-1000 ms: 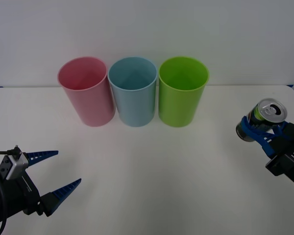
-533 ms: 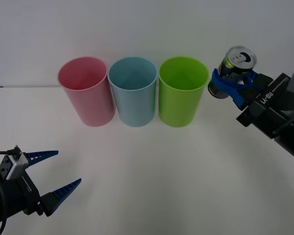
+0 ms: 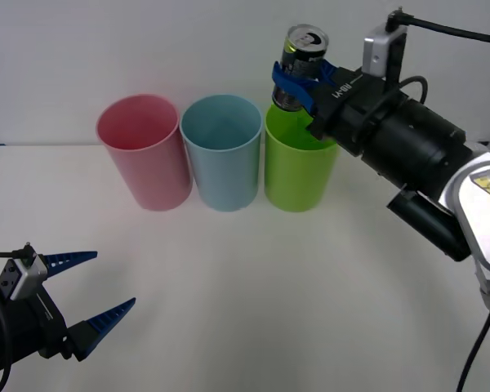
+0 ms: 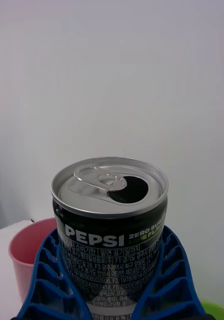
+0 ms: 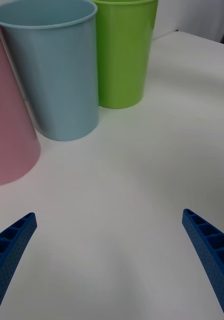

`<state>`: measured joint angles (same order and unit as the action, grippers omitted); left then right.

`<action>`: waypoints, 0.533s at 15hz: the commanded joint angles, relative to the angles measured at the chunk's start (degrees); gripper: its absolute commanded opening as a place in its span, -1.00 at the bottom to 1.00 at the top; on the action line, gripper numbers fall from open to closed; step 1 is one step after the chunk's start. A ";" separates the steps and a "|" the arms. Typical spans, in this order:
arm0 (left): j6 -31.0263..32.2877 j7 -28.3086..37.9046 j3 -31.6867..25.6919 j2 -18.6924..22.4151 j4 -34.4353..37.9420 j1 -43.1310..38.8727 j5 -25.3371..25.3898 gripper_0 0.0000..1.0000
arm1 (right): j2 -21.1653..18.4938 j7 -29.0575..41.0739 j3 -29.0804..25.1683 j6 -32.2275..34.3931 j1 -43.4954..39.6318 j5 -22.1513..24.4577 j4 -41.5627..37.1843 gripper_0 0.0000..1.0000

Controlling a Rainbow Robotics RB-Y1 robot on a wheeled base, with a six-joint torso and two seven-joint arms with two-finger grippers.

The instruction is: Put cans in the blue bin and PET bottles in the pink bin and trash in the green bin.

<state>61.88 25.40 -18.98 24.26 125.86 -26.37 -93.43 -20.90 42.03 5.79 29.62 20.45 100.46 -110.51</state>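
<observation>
A big white table (image 3: 245,310) across the lower part of the frame, a plain white wall (image 3: 147,49) along the top

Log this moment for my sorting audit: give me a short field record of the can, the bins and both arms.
can: upright in the right gripper, above the green bin's rim; dark can, opened tab top
right gripper: jaws shut on the can
left gripper: near the table's front left, jaws open, holding nothing
bins, robot's left to right: pink bin, blue bin, green bin, upright in a row
can's target: blue bin, not yet reached
</observation>
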 commanded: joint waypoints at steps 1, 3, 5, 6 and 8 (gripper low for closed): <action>0.00 0.00 0.00 0.00 0.00 0.00 0.00 1.00 | 4.29 3.06 1.51 0.00 6.27 7.12 6.53 -1.00; 0.00 0.00 0.00 0.00 0.00 0.00 0.00 1.00 | 7.28 5.43 2.82 0.00 10.57 11.95 11.63 -1.00; 0.00 0.00 0.00 0.00 0.00 0.00 0.00 1.00 | 10.09 5.70 3.09 0.00 14.00 15.55 16.55 -1.00; 0.00 0.00 0.00 0.00 0.00 0.00 0.00 1.00 | 11.14 5.87 3.44 0.00 16.02 17.31 19.45 -1.00; 0.00 0.00 0.00 0.00 0.00 0.00 0.00 1.00 | 12.73 6.14 3.62 0.00 19.45 20.30 24.55 -1.00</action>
<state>61.88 25.40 -18.98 24.26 125.86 -26.37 -93.43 -8.60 48.04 9.34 29.62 38.91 119.75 -87.53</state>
